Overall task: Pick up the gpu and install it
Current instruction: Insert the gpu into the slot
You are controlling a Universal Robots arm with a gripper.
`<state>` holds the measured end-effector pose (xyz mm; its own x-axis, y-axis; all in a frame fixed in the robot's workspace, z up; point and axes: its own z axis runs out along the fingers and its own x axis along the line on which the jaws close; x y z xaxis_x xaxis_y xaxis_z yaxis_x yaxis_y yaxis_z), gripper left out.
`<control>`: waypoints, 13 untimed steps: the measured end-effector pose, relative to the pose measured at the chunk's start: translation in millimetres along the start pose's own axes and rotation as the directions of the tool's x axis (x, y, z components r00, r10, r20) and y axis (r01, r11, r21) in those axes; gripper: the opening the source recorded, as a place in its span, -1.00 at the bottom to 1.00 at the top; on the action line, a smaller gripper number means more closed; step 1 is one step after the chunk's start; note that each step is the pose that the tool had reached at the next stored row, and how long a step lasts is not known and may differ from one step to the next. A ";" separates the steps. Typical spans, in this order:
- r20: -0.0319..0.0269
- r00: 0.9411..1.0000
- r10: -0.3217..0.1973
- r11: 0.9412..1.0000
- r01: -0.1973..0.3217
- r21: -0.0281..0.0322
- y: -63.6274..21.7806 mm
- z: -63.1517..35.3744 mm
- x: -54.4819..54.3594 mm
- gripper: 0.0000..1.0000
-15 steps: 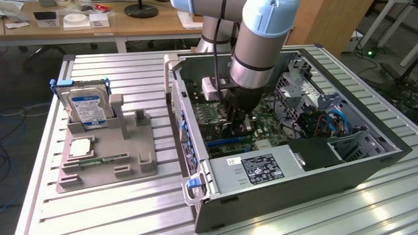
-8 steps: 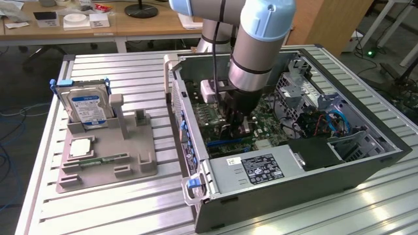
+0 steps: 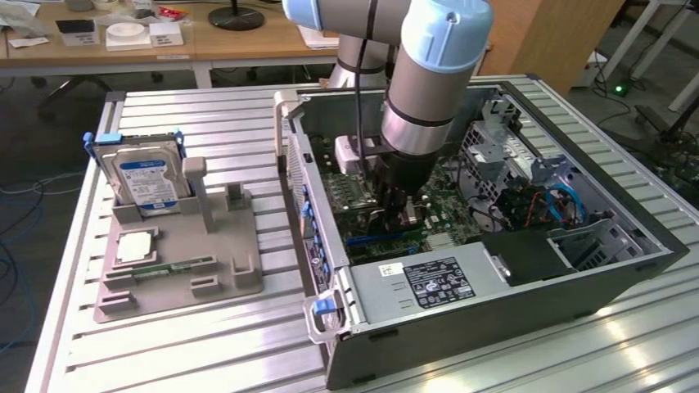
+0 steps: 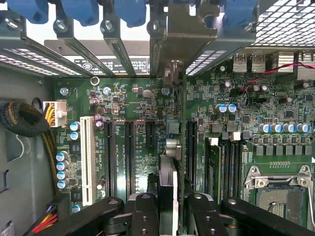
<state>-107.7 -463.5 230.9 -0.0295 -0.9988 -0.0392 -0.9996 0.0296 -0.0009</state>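
Work is far along. The gripper (image 4: 167, 206) is closed on the gpu (image 4: 168, 182), a thin card held on its edge between the fingers (image 4: 143, 214). The arm reaches down into the open computer case (image 3: 611, 270) on the worktop (image 3: 196, 344). The card hangs just above the green motherboard (image 4: 142, 103), near the long black slots (image 4: 129, 157). It does not look pushed into a slot yet, so the picking up is done and the fitting is left.
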 end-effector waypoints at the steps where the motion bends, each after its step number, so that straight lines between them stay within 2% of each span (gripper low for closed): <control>1: 0.000 1.000 0.000 1.000 0.000 0.000 0.4 -0.1 0.0 -0.44; 13: 0.000 1.000 0.000 1.000 0.000 0.000 2.8 -0.3 -1.0 -0.44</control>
<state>-110.5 -462.4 231.2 -0.0294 -0.9988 -0.0392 -0.9996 0.0295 -0.0009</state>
